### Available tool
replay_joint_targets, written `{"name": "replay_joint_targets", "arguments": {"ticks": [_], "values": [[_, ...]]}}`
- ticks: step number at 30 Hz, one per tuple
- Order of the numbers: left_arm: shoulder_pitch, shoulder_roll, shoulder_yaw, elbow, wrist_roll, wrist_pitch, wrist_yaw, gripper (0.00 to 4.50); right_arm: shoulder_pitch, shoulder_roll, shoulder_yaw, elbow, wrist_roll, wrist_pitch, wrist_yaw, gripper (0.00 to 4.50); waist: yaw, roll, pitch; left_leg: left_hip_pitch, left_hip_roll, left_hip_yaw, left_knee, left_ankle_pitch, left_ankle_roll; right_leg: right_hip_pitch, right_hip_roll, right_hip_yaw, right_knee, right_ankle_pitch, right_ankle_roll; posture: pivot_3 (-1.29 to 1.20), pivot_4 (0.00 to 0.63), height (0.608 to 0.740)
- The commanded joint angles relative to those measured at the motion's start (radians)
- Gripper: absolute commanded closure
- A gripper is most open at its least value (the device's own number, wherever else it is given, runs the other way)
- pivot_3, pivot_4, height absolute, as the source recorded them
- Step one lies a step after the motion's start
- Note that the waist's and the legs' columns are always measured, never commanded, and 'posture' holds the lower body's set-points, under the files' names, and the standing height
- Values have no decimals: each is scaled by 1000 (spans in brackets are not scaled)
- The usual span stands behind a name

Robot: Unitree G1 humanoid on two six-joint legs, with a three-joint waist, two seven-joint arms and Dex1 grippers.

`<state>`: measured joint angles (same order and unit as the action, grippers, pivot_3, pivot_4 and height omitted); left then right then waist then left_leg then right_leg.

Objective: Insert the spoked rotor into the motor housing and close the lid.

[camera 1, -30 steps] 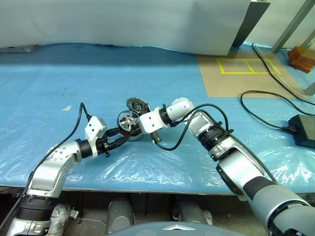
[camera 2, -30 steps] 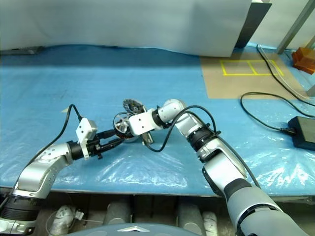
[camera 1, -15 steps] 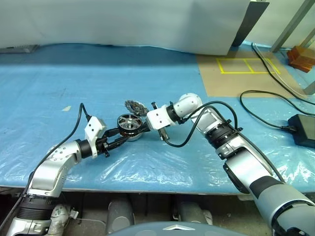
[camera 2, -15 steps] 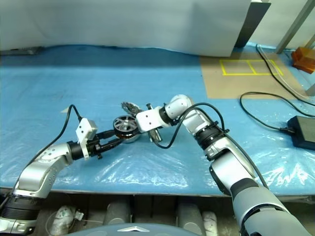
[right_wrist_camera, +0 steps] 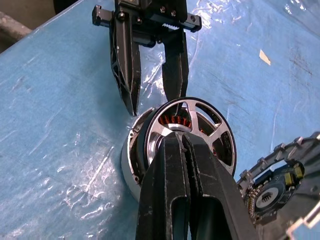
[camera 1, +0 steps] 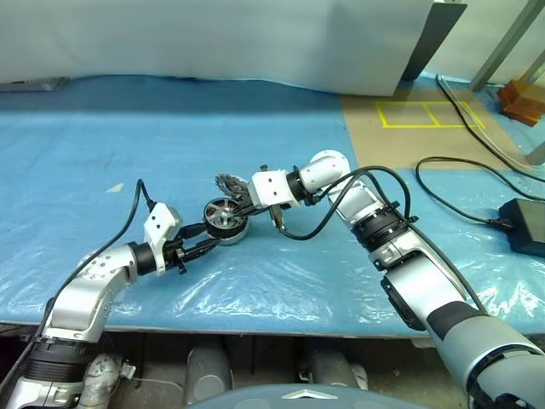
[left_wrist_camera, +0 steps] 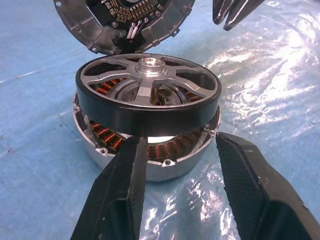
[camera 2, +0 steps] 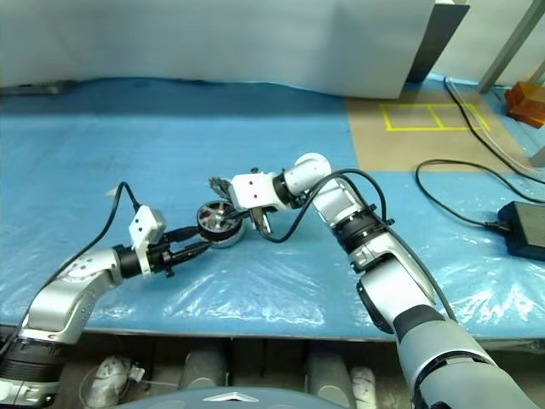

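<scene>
Left gripper (left_wrist_camera: 175, 195) sits half open, black fingers flanking the motor housing (left_wrist_camera: 150, 160) on crinkly blue plastic sheeting (camera 1: 281, 281), holding nothing. Left wrist view reveals copper windings beneath the tilted spoked rotor (left_wrist_camera: 147, 100), half-seated in the housing. No legible writing. Right gripper (right_wrist_camera: 182, 145) is shut, tips over the hub. The toothed lid (camera 1: 232, 183) lies just behind

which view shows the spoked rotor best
The left wrist view: the spoked rotor sits close up, tilted atop the motor housing. The right wrist view shows it partly behind the right fingers; the eye views show it small.
</scene>
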<state>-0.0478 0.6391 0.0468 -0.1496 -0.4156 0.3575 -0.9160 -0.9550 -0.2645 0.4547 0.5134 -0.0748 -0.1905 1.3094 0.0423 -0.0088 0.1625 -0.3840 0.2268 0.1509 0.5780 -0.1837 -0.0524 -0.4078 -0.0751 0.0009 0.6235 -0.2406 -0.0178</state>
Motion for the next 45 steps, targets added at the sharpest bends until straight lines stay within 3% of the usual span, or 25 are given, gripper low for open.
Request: {"name": "replay_joint_targets", "arguments": {"ticks": [1, 8, 16, 19, 22, 24, 34, 38, 45], "values": [[49, 65, 24, -36, -3, 18, -47, 2207, -2, 8, -11, -30, 11, -8, -11, 4479, -2, 0, 0, 0, 0, 0, 0, 0, 0, 0, 0, 0, 0, 0, 0, 0, 150, 740], [100, 178, 27, -7, 47, -20, -102, 2207, 15, 14, -5, -38, 6, -13, -22, 4479, 3, 0, 0, 0, 0, 0, -1, 0, 0, 0, 0, 0, 0, 0, 0, 0, 150, 740], [21, 81, 81, -28, -22, -15, -34, 2207, 11, 57, -70, -58, 53, 68, -94, 4479, 2, 1, 0, 0, 0, 0, -1, 0, 0, 0, 0, 0, 0, 0, 0, 0, 150, 740], [-19, 15, 101, -50, -57, 12, 31, 2207, 46, 128, -163, -124, 143, 292, -220, 4479, 0, 1, 0, 0, 0, 0, -1, 0, 0, 0, 0, 0, 0, 0, 0, 0, 150, 740], [-20, -15, 103, -82, -76, 37, 58, 2207, 128, 169, -211, -211, 228, 558, -276, 4479, 2, 0, 0, 0, 0, 0, -2, 0, -1, 0, 0, 0, 0, 0, 0, 0, 150, 740], [-13, -15, 102, -90, -77, 45, 61, 2207, 152, 184, -231, -230, 265, 641, -294, 4479, 2, 0, 0, 0, 0, 0, -3, 0, -1, 0, 0, 0, 0, 0, 0, 0, 150, 740], [-51, 24, 139, -29, -76, 39, 51, 2207, 192, 274, -216, -164, 278, 716, -396, 4479, 1, 1, 1, 2, -1, 0, -5, 0, -1, -1, 0, 0, 0, 0, 0, 0, 150, 740], [-38, 24, 141, -55, -93, 44, 34, 2207, 214, 280, -157, -82, 199, 643, -446, 4479, 2, 1, 0, 1, -2, 0, -5, 0, -1, 0, -1, 0, -2, 0, 0, 0, 150, 740], [1, 28, 132, -83, -78, 13, 10, 2207, 215, 290, -200, -61, 231, 599, -472, 4479, 1, 1, 1, 2, -2, 0, -6, 0, -1, 0, -1, 0, -1, 0, 0, 0, 150, 740]]}}
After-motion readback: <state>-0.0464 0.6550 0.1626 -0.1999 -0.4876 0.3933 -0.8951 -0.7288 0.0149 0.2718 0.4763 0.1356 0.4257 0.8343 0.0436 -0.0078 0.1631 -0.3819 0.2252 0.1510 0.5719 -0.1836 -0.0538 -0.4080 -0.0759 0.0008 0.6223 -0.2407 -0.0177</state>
